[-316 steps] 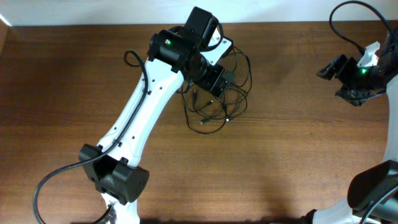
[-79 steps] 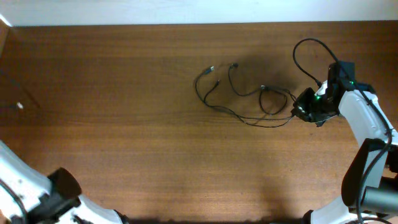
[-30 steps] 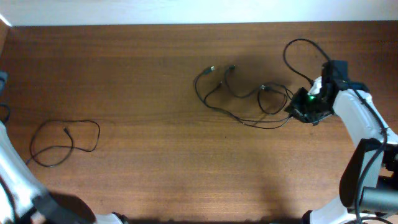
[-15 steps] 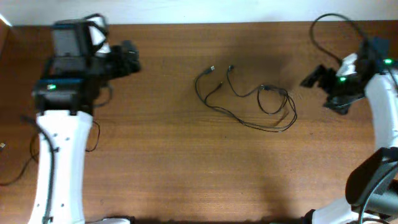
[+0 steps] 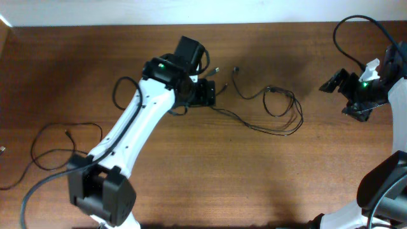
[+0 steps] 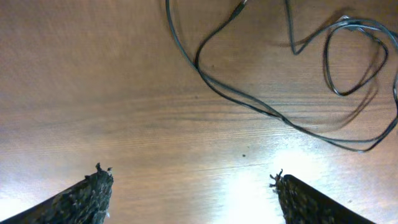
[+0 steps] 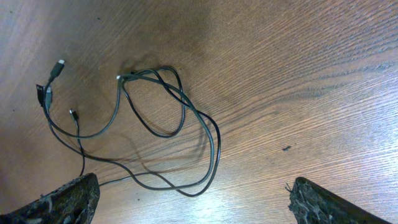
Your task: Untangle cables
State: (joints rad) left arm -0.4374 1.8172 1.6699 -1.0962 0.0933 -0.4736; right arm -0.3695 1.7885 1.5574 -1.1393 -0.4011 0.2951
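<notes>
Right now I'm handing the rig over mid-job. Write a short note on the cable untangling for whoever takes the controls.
Left tool: open, empty, above the left end of the tangled cables.
Right tool: open, empty, off to their right, touching nothing.
Cables: the tangled ones lie in crossing loops at the middle of the table. One separate cable lies in a loose loop on the left side.
Done: one cable set apart.
Left: separate the central loops.
</notes>
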